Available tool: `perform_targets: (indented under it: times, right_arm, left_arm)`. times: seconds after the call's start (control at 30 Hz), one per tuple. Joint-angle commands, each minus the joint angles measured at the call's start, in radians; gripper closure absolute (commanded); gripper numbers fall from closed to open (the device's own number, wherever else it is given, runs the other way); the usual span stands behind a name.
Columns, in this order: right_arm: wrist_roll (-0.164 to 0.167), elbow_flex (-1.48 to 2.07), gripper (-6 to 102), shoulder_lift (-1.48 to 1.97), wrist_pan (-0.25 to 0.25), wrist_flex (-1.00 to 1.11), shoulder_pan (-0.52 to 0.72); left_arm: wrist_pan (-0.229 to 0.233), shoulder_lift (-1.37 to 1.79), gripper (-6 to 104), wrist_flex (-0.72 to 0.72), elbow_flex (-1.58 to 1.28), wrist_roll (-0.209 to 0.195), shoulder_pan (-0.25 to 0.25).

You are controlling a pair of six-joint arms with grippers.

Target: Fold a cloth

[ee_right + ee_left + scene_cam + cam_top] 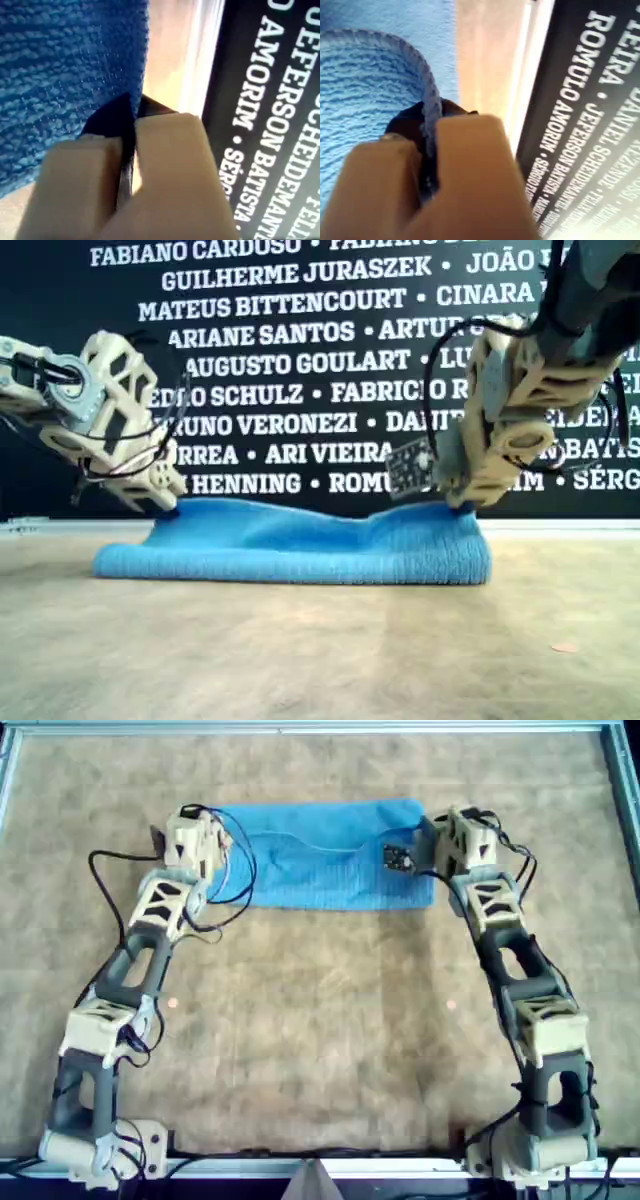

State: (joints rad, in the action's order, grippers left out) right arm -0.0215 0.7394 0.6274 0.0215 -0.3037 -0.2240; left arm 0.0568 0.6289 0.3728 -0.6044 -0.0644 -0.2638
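Brown, mottled worktop [320, 1040] fills the overhead view, with the cloth [330, 855] lying as a long blue band near the far edge. One arm reaches each short end: the left gripper [195, 840] at the overhead view's left end, the right gripper [440, 845] at the other.

From the exterior view, the cloth [300, 545] looks already doubled, two layers thick, and both grippers sit low on its back edge, the left gripper [165, 502] on the exterior view's left, the right gripper [460, 502] on its right. A black wall behind carries white names: "GUILHERME JURASZEK", "MATEUS BITTENCOURT", "ARIANE SANTOS", "AUGUSTO GOULART", "ARI VIEIRA".

Along the left wrist view, the fingers [470, 170] are pinched together on the cloth's hemmed edge [427, 100]; "ROMULO AMORIM" reads on the wall.

The right wrist view shows its fingers [170, 170] likewise clamped on a cloth corner [132, 107].

Judging from this, both corners should travel level and together, so the edges land square.
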Motion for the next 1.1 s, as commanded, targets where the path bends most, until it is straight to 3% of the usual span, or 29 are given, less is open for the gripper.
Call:
perform_targets:
  times: [0.0,0.07,0.17,0.33,1.0,1.07]
  right_arm:
    - [0.000,-0.112,77,0.041,0.000,0.054,0.006]
    - [-0.012,-0.112,65,0.041,0.000,0.054,0.015]
    - [0.002,-0.112,48,0.051,0.000,0.054,0.025]
    - [0.002,-0.112,31,0.067,-0.002,0.052,0.032]
    - [0.003,-0.086,27,0.238,-0.002,-0.149,0.032]
    - [0.003,-0.086,27,0.252,-0.002,-0.190,0.032]
  left_arm:
    - [-0.008,0.048,70,-0.020,0.087,0.008,0.037]
    - [0.008,0.048,55,-0.018,0.087,0.008,0.043]
    - [0.008,0.044,35,-0.018,0.078,0.006,0.043]
    - [0.008,0.044,18,-0.018,0.086,0.006,0.043]
    - [0.003,0.064,14,0.003,0.080,0.008,0.026]
    - [-0.006,0.064,14,0.005,0.072,0.028,0.026]
